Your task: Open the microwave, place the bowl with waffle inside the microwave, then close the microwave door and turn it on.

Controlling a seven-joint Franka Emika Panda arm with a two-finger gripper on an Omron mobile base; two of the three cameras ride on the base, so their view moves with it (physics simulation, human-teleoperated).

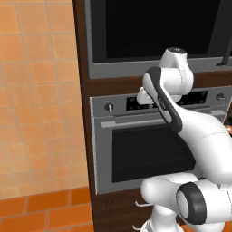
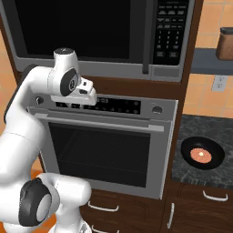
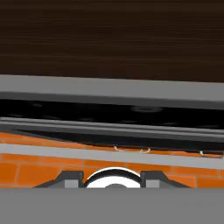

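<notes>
Claw (image 2: 88,96) sits in front of the silver oven's control strip, below the microwave; from the right base view you cannot tell whether its fingers are spread or pressed together.

Left base view: the microwave door (image 1: 154,27) is shut, its black glass flush in the grey frame. The dark vertical handle (image 1: 226,43) runs down the far right edge. Your arm (image 1: 181,122) rises across the oven (image 1: 149,145) and hides much of its front.

Right base view: the microwave (image 2: 91,32) stands above the oven, keypad (image 2: 170,29) to the right of the handle. The bowl (image 2: 202,153), with the waffle (image 2: 200,155) inside it, rests on the dark desk (image 2: 186,175) right of the oven, well apart from the claw.

Hand view: the two finger tips (image 3: 70,178) rise at the bottom edge, with dark wood panelling above and a grey and black band across the middle. Their gap gives no reliable reading of the claw's state.

Risks, as judged: the claw sits low and left of the handle, so you may strike the oven's bar or knobs on the way up. A shallow grip on the handle could slip as the door swings.
</notes>
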